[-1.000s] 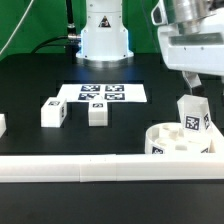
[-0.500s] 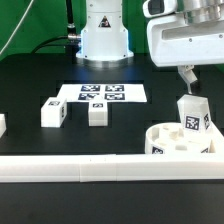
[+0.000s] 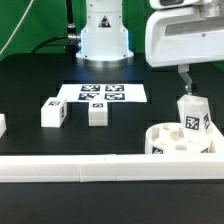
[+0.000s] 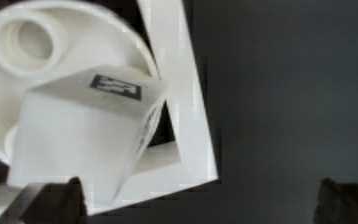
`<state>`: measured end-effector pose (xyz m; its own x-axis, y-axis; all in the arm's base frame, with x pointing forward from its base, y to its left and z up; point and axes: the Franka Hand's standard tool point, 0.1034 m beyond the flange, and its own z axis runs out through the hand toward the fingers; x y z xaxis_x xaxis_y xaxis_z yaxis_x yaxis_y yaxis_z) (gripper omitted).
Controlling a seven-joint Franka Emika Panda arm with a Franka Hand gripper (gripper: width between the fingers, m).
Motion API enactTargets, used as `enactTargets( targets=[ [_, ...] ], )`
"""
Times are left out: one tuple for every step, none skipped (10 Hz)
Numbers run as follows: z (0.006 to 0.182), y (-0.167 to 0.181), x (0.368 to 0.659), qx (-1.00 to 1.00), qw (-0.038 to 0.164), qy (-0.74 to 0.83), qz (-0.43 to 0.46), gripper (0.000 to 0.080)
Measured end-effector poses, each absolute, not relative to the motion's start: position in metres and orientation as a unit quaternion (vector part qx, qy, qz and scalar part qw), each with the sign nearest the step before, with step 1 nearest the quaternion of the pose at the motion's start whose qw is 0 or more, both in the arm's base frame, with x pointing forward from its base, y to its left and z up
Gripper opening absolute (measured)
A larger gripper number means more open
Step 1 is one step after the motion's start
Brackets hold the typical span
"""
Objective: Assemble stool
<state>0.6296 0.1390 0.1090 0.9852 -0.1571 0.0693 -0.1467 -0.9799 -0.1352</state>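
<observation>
The round white seat disc [image 3: 170, 139] lies at the exterior view's right, against the front rail. One tagged leg block [image 3: 192, 119] stands upright in it. Two more leg blocks [image 3: 53, 113] [image 3: 97, 113] lie loose on the black table. My gripper [image 3: 192, 72] hangs just above the upright leg, open and holding nothing. One dark finger [image 3: 183, 76] shows above the leg's top. In the wrist view the gripper [image 4: 197, 205] has its fingertips [image 4: 51, 202] wide apart. The leg [image 4: 96, 120] and the seat disc [image 4: 43, 50] lie below them.
The marker board [image 3: 103, 93] lies flat at the back middle, in front of the arm's base [image 3: 104, 35]. A long white rail [image 3: 100, 168] runs along the front, and it also shows in the wrist view [image 4: 185, 100]. A small white piece [image 3: 2, 125] sits at the left edge.
My hand has shifted toward the exterior view's right and lifted a little above the upright leg. The leg stays standing in the seat disc. The loose legs have not moved.
</observation>
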Motion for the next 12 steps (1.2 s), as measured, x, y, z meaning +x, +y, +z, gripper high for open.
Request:
enactTargets(
  targets=[
    [0.108,0.137,0.63,-0.996,0.063,0.05,-0.042,0.0649],
    [0.108,0.136,0.63,-0.997,0.062,0.031,-0.043,0.0649],
    [0.108,0.136,0.63,-0.997,0.06,-0.013,-0.045,0.0649],
    [0.107,0.136,0.63,-0.996,0.056,-0.05,-0.047,0.0649],
    [0.106,0.137,0.629,-0.992,0.039,-0.113,-0.048,0.0649],
    [0.104,0.136,0.628,-0.982,0.025,-0.178,-0.049,0.0649],
    [0.102,0.134,0.627,-0.97,0.015,-0.238,-0.047,0.0649],
    [0.098,0.132,0.627,-0.959,0.011,-0.279,-0.043,0.0649],
    [0.097,0.128,0.628,-0.953,0.009,-0.299,-0.041,0.0649],
    [0.097,0.127,0.628,-0.941,0.007,-0.335,-0.042,0.0649],
    [0.097,0.127,0.628,-0.932,0.006,-0.361,-0.042,0.0649],
    [0.096,0.126,0.628,-0.928,0.005,-0.371,-0.041,0.0649]
  ],
)
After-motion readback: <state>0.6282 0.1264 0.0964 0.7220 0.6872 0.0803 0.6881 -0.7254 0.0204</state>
